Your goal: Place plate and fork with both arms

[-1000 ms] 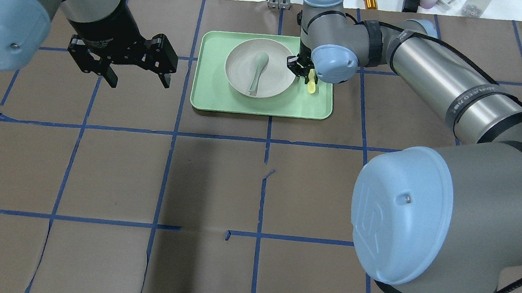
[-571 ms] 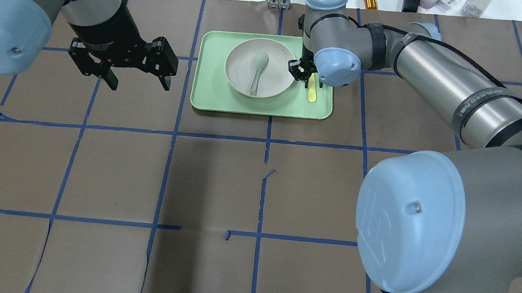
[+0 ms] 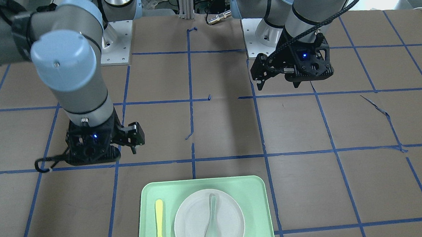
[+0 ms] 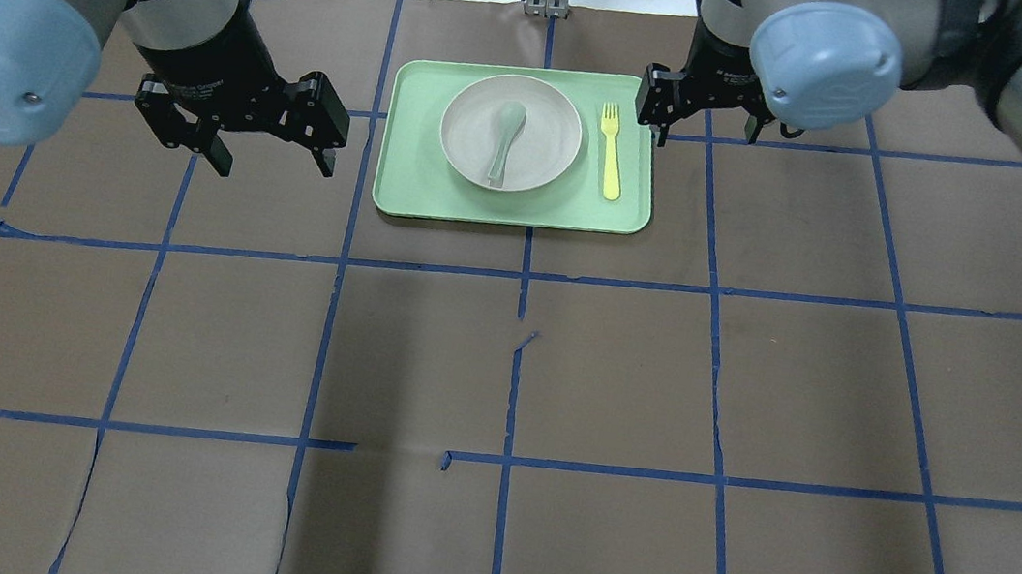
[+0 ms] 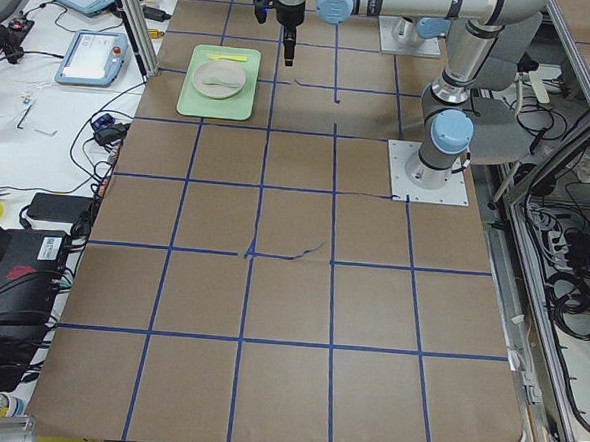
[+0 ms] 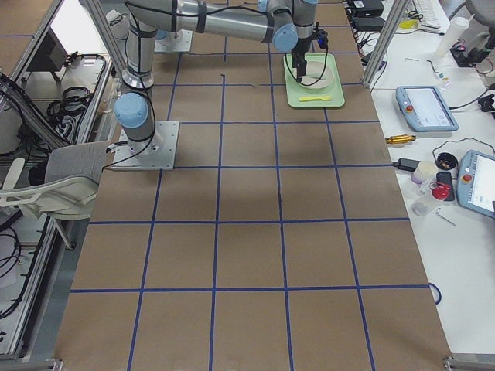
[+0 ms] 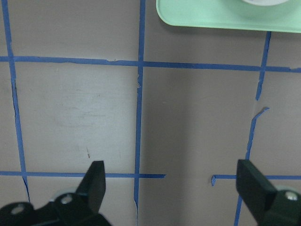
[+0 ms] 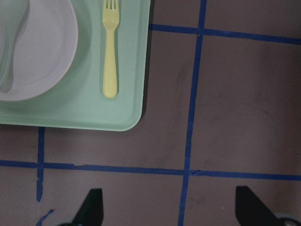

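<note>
right tool (image 4: 700, 125): released, fingers spread wide, nothing between them. I see it hanging above the counter (image 4: 503, 354), just off the far right corner of the tray (image 4: 409, 167).
right wrist view: I get both fingertips at the bottom edge over bare brown counter, and the tray corner sits up-left of them, apart.
fork (image 4: 610, 151): flat on the tray in the strip between the plate (image 4: 544, 135) and the tray's right rim. Tines point away from the robot, handle toward it. It lies just beside the plate and I see a gap between them. No tool touches it.
plate: on the tray, roughly centred, upright.
spoon (image 4: 502, 145): lying in the plate, bowl end away from the robot.
left tool (image 4: 273, 162): released too, fingers wide, empty. It hangs above the counter left of the tray, apart from it.
left wrist view: I only get the tray's near edge at the top, plus blue tape lines (image 7: 139, 117) under the fingers.
</note>
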Controlling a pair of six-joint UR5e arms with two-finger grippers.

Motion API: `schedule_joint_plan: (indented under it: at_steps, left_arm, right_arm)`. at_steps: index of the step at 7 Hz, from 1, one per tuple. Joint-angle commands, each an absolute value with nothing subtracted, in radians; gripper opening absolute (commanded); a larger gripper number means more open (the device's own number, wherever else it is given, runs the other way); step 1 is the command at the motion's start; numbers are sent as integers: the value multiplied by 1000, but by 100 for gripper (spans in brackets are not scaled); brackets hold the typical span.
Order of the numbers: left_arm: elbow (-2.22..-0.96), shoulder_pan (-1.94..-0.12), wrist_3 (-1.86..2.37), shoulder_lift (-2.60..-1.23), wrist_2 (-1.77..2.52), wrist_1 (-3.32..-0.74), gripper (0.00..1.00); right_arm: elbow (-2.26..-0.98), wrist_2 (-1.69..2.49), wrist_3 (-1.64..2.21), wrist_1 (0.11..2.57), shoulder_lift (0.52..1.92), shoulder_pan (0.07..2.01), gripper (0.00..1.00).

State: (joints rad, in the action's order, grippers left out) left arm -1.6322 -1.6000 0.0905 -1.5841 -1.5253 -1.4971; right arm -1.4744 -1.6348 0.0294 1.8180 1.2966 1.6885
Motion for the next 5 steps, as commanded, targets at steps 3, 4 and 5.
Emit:
schedule_joint_plan:
  at_steps: [3,4,5]
  left_arm:
    - [-1632,-1600,91,-1577,-1529,-1500,100]
    - [-1631,-1600,91,-1577,-1531,-1499,100]
    - [-1629,-1601,91,-1577,-1529,-1500,100]
  right_arm:
    - [-1612,-1638,23,1677,1545,1686,100]
    - [-1612,-1637,25,1677,1542,1687,100]
    - [-1608,-1634,25,1675,1539,1687,100]
